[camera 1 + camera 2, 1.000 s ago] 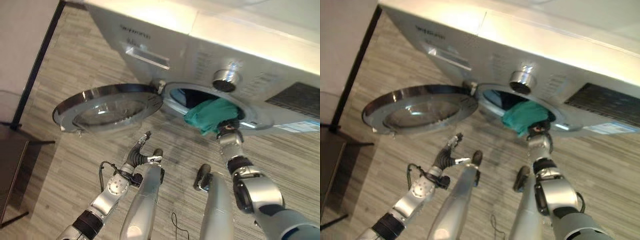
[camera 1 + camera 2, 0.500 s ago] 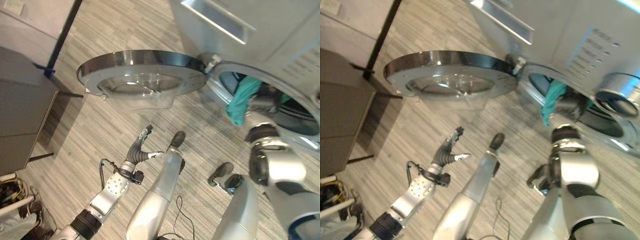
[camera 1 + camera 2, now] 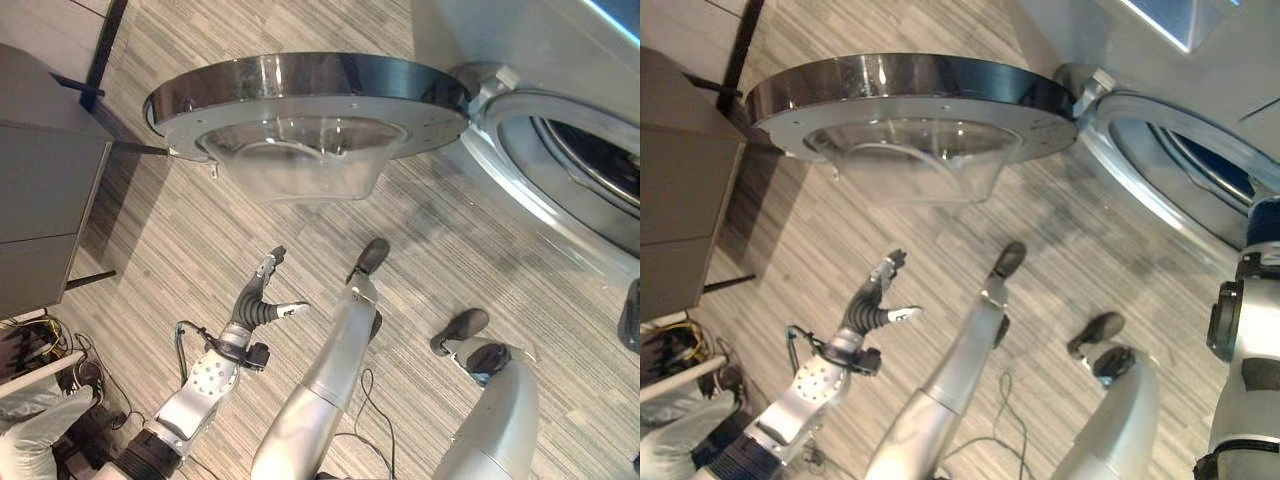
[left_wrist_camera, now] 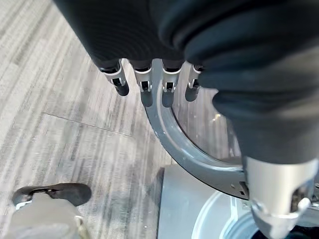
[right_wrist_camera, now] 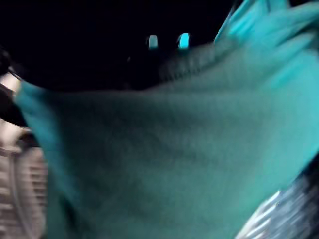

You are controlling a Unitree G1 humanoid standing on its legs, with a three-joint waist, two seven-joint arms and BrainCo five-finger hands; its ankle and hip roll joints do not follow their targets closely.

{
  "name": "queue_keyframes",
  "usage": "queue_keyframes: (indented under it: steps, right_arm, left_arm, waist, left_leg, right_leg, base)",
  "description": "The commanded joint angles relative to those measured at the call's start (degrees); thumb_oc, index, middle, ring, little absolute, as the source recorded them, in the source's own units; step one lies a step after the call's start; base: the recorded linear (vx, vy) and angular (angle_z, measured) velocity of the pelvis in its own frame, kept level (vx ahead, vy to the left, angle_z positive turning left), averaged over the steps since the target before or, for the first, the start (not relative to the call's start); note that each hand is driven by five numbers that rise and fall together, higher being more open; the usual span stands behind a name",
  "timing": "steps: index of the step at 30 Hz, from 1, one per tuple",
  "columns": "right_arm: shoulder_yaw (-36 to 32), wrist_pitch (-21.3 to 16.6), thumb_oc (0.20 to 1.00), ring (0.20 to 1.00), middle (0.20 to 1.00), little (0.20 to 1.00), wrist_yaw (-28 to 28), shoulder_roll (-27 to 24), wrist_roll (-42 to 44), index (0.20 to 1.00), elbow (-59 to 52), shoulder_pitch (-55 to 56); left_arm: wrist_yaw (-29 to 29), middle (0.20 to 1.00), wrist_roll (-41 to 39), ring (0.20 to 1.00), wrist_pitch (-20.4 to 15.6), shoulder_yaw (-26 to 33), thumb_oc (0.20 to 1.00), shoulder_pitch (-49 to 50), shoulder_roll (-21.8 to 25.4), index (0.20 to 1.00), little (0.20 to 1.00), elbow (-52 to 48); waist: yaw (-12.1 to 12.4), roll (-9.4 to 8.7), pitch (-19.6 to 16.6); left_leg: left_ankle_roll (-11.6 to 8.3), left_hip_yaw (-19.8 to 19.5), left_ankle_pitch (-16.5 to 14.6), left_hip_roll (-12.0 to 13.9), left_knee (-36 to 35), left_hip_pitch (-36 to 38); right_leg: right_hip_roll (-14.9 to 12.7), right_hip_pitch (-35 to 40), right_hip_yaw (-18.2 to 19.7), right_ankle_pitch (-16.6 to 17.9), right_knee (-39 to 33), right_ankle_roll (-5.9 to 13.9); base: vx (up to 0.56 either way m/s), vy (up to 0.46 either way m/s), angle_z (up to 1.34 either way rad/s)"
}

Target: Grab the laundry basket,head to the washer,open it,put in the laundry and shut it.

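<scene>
The washer's round door (image 3: 300,100) stands wide open, its glass bowl facing the floor. Right of it is the drum's mouth (image 3: 575,165), with a grey rim and dark inside. My right forearm (image 3: 1252,300) comes up along the right edge and passes into that mouth. In the right wrist view a teal cloth (image 5: 164,164) lies very close against the dark inside of the drum. My left hand (image 3: 262,300) hangs low over the floor below the door, open and holding nothing. Its fingers (image 4: 144,89) point towards the door's rim (image 4: 184,144).
A dark cabinet (image 3: 40,190) stands at the left, with a black strip along the wall behind it. A clutter of cables and pale wrapping sits at the lower left corner. Striped grey floor (image 3: 180,250) lies between the cabinet and the washer.
The camera has swung down and left, so the washer now sits at the upper right. The teal cloth no longer hangs at the drum's mouth. My left hand has moved but is still open.
</scene>
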Motion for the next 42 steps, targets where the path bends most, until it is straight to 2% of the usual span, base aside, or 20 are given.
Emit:
queue_keyframes:
  steps: [1,3,4,5,6,9,10,12,13,19,21,25,29,31,32,34,38,39,41,42]
  right_arm:
    - [0.6,4.9,1.0,1.0,1.0,1.0,3.1,-1.9,-2.2,1.0,0.7,-2.0]
    - [-3.3,3.9,1.0,1.0,1.0,1.0,4.8,4.2,2.2,1.0,1.0,0.8]
    - [-3.5,3.8,1.0,1.0,1.0,1.0,4.8,4.3,2.2,1.0,0.9,1.1]
    - [-6.4,2.1,1.0,1.0,1.0,1.0,6.9,9.6,6.1,1.0,-2.0,4.2]
    - [-6.6,2.1,1.0,1.0,1.0,1.0,6.9,9.7,6.1,1.0,-2.2,4.5]
    - [-9.0,-0.2,1.0,1.0,1.0,1.0,14.2,20.7,10.5,1.0,-16.1,14.5]
    - [-9.2,-0.3,1.0,1.0,1.0,1.0,14.2,21.1,10.5,1.0,-16.8,15.3]
    - [-10.5,-1.1,1.0,1.0,1.0,1.0,20.0,29.0,12.5,1.0,-28.3,25.4]
    - [-10.5,-1.2,1.0,1.0,1.0,1.0,20.0,29.4,12.4,1.0,-29.0,26.2]
    - [-4.5,6.4,1.0,1.0,1.0,1.0,27.4,40.2,12.4,1.0,-39.8,50.6]
    - [-3.3,7.7,1.0,1.0,1.0,1.0,28.0,40.5,11.7,1.0,-39.9,53.8]
    - [-1.4,14.4,1.0,1.0,1.0,1.0,30.3,40.3,8.8,1.0,-36.8,67.7]
    - [-0.7,18.1,1.0,1.0,1.0,1.0,30.8,39.2,5.4,1.0,-34.2,73.9]
    - [0.1,21.2,1.0,1.0,1.0,1.0,30.6,38.0,1.1,1.0,-28.4,76.8]
    - [0.1,21.2,1.0,1.0,1.0,1.0,30.7,38.0,1.1,1.0,-28.4,76.8]
    - [1.4,21.9,1.0,1.0,1.0,1.0,30.0,35.7,-8.3,1.0,-24.2,77.3]
    - [0.3,23.0,1.0,1.0,1.0,1.0,29.9,33.8,-16.4,1.0,-18.6,78.8]
    - [-0.2,22.7,1.0,1.0,1.0,1.0,29.8,33.4,-18.4,1.0,-17.2,79.3]
    - [-1.0,22.8,1.0,1.0,1.0,1.0,29.2,33.4,-19.7,1.0,-16.4,79.7]
    - [-3.3,23.0,1.0,1.0,1.0,1.0,28.4,33.8,-22.2,1.0,-15.6,81.0]
  left_arm:
    - [0.5,1.0,-1.3,1.0,-1.5,2.1,1.0,1.2,0.4,1.0,1.0,-0.2]
    - [0.7,1.0,-0.9,1.0,-1.1,1.7,1.0,0.0,0.0,1.0,1.0,0.2]
    - [0.7,1.0,-0.9,1.0,-1.1,1.7,1.0,0.0,0.2,1.0,1.0,0.2]
    - [0.7,1.0,-0.9,1.0,-0.8,1.8,1.0,-0.7,-0.4,1.0,1.0,0.7]
    - [0.7,1.0,-0.9,1.0,-0.8,1.8,1.0,-0.6,-0.3,1.0,1.0,0.7]
    - [-0.4,1.0,0.0,1.0,-0.2,3.1,1.0,-1.7,-1.6,1.0,1.0,2.6]
    - [-0.4,1.0,0.1,1.0,-0.2,3.1,1.0,-1.5,-1.5,1.0,1.0,2.7]
    - [-1.4,1.0,1.7,1.0,0.9,4.0,1.0,-1.9,-2.4,1.0,1.0,3.9]
    - [-1.5,1.0,1.8,1.0,0.9,4.0,1.0,-1.6,-2.4,1.0,1.0,3.9]
    - [-3.0,1.0,4.5,1.0,3.8,6.8,1.0,0.7,-4.2,1.0,1.0,6.1]
    - [-3.1,1.0,5.1,1.0,4.3,7.5,1.0,1.1,-4.3,1.0,1.0,6.4]
    - [-4.4,1.0,6.5,1.0,6.1,11.0,1.0,4.4,-4.4,1.0,1.0,8.1]
    - [-5.6,1.0,6.4,1.0,6.9,12.5,1.0,7.1,-3.9,1.0,1.0,8.1]
    - [-7.0,1.0,5.6,1.0,7.3,14.1,1.0,9.6,-3.9,1.0,1.0,7.9]
    - [-7.0,1.0,5.6,1.0,7.4,14.2,1.0,9.8,-3.9,1.0,1.0,7.8]
    - [-8.0,1.0,4.9,1.0,7.2,15.2,1.0,10.4,-4.6,1.0,1.0,9.9]
    - [-9.2,1.0,5.0,1.0,7.1,15.5,1.0,11.3,-6.0,1.0,1.0,11.5]
    - [-9.4,1.0,5.3,1.0,7.0,15.7,1.0,11.9,-6.2,1.0,1.0,11.6]
    - [-9.2,1.0,5.5,1.0,6.9,16.2,1.0,12.5,-6.4,1.0,1.0,11.5]
    - [-9.3,1.0,6.6,1.0,7.0,16.9,1.0,13.6,-6.7,1.0,1.0,10.6]
  waist:
    - [-1.5,-3.09,-4.1]
    - [-2.2,-3.04,-3.4]
    - [-2.2,-3.1,-3.4]
    - [-2.6,-3.14,-2.9]
    - [-2.6,-3.21,-2.9]
    - [-3.5,-4.09,-1.5]
    - [-3.6,-4.19,-1.5]
    - [-4.6,-5.19,-0.5]
    - [-4.6,-5.27,-0.5]
    - [-7.9,-8.26,-0.6]
    - [-8.3,-8.71,-0.8]
    - [-10.3,-9.76,-2.4]
    - [-10.7,-10.02,-3.1]
    - [-10.6,-9.81,-4.0]
    - [-10.8,-9.66,-3.9]
    - [-10.9,-10.32,-4.2]
    - [-12.9,-11.68,-6.1]
    - [-13.3,-11.78,-6.3]
    - [-14.0,-11.31,-6.8]
    - [-16.2,-9.98,-7.9]
  left_leg:
    - [2.6,3.2,-7.5,5.2,-1.0,3.1]
    - [2.39,3.6,-7.1,5.8,-2.5,4.6]
    - [2.38,3.5,-7.0,5.9,-2.6,4.8]
    - [2.26,3.8,-6.6,6.5,-4.3,6.4]
    - [2.26,3.8,-6.5,6.5,-4.5,6.6]
    - [2.12,4.1,-5.0,7.9,-9.3,11.1]
    - [2.12,4.1,-4.9,8.0,-9.7,11.6]
    - [2.08,4.3,-3.3,8.6,-13.2,15.1]
    - [2.08,4.2,-3.1,8.7,-13.6,15.5]
    - [1.51,5.3,1.4,11.0,-24.2,27.2]
    - [1.42,5.4,2.0,11.3,-25.4,29.0]
    - [1.23,5.0,3.6,13.1,-31.1,39.1]
    - [0.69,4.0,4.4,14.2,-33.6,44.9]
    - [-0.38,2.4,7.5,15.3,-38.5,49.5]
    - [-0.47,2.2,7.7,15.5,-39.0,50.0]
    - [-2.26,2.3,9.8,16.3,-39.7,51.7]
    - [-1.24,2.7,3.2,20.9,-33.8,58.1]
    - [-1.07,2.6,3.7,21.4,-31.9,59.8]
    - [-1.19,2.4,2.4,22.5,-31.5,63.1]
    - [-1.02,3.9,0.0,23.8,-33.1,68.1]
  right_leg:
    - [3.0,4.8,2.3,0.4,-6.4,2.68]
    - [3.4,6.6,1.3,1.0,-8.0,2.82]
    - [3.5,6.8,1.2,1.0,-8.1,2.82]
    - [4.0,8.5,0.7,1.8,-9.8,3.18]
    - [4.1,8.8,0.6,1.9,-10.0,3.17]
    - [5.4,13.4,-0.6,3.9,-14.8,3.49]
    - [5.5,13.8,-0.6,4.1,-15.2,3.48]
    - [6.6,17.4,-1.0,5.9,-19.5,3.85]
    - [6.7,17.9,-1.1,6.1,-19.9,3.85]
    - [10.7,29.6,-2.5,11.7,-34.2,4.32]
    - [11.3,31.6,-2.8,12.5,-36.2,4.44]
    - [12.9,42.0,-4.6,14.7,-42.8,4.78]
    - [14.1,47.9,-5.8,14.0,-44.3,4.04]
    - [17.0,54.0,-7.2,13.5,-50.2,2.72]
    - [17.2,54.6,-7.4,13.7,-50.7,2.64]
    - [17.8,58.8,-7.5,15.2,-55.6,2.49]
    - [15.5,60.4,-4.9,18.8,-57.7,3.6]
    - [14.7,60.5,-3.9,20.6,-57.7,3.85]
    - [14.6,60.7,-2.6,20.9,-57.2,4.34]
    - [13.8,60.9,-0.7,21.3,-55.6,5.15]
  base:
    - [-0.02,-0.01,-0.08]
    - [-0.02,-0.012,-0.06]
    - [-0.04,-0.005,-0.11]
    - [-0.03,0.004,-0.15]
    - [-0.06,0.005,-0.18]
    - [-0.05,-0.005,-0.11]
    - [-0.07,-0.015,-0.15]
    - [-0.06,-0.013,-0.17]
    - [-0.08,0.0,-0.11]
    - [-0.07,0.002,-0.13]
    - [-0.04,-0.007,-0.31]
    - [0.0,-0.032,-0.2]
    - [0.03,-0.08,0.03]
    - [0.04,-0.166,0.16]
    - [0.02,-0.094,0.31]
    - [-0.07,0.034,0.37]
    - [-0.07,0.27,-0.11]
    - [-0.03,0.388,-0.63]
    - [0.0,0.334,-0.69]
    - [0.01,0.293,-0.48]
